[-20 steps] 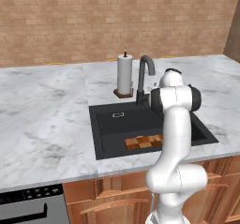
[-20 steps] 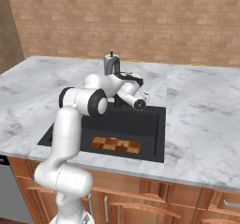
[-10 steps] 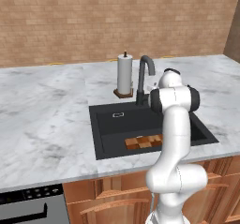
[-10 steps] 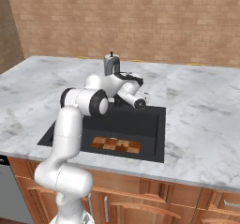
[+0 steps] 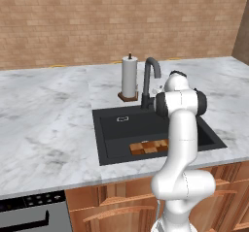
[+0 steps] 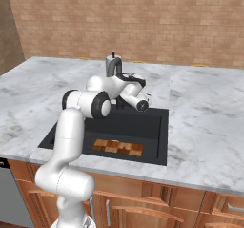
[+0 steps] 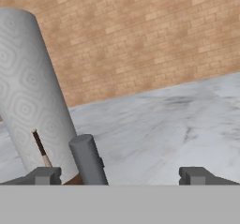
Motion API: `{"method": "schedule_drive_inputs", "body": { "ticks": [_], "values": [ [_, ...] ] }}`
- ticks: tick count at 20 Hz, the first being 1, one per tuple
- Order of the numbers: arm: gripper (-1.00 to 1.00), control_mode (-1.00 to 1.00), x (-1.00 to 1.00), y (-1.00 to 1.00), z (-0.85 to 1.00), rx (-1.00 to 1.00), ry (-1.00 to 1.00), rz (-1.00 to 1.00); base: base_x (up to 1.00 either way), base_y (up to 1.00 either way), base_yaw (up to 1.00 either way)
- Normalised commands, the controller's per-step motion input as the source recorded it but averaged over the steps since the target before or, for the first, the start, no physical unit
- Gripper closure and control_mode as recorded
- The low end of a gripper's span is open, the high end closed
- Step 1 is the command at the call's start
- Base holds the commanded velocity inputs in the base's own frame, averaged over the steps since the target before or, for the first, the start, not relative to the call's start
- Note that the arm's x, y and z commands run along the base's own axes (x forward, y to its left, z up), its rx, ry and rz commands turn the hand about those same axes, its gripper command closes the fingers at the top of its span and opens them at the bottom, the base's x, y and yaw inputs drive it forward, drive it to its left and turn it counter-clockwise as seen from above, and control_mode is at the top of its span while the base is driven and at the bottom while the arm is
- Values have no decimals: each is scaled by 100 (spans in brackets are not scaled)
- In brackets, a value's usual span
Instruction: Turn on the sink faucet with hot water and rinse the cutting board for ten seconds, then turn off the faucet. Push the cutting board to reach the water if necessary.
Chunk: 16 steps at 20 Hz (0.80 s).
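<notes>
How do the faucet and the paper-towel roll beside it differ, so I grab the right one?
The sink faucet is dark grey and slim with an arched spout; the paper-towel roll is a white, thick, straight cylinder. The faucet rises at the sink rim; the roll sits on a brown stand. Both stand upright.

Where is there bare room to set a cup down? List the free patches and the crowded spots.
Free: the marble counter left of the sink, and the stretch right of it toward the wall. Crowded: behind the sink, where the paper-towel roll, sink faucet and gripper cluster. The cutting board fills the basin's front.
</notes>
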Motion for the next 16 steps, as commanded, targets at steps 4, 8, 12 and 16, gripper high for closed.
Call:
{"method": "schedule_drive_inputs", "body": {
  "ticks": [4, 8, 12, 16],
  "values": [
    [-100, -100, 13, 0, 0, 0, 0, 0, 0, 0, 0],
    [-100, -100, 3, 0, 0, 0, 0, 0, 0, 0, 0],
    [-100, -100, 0, 0, 0, 0, 0, 0, 0, 0, 0],
    [-100, -100, 0, -9, 0, 0, 0, 0, 0, 0, 0]
  ]
}}
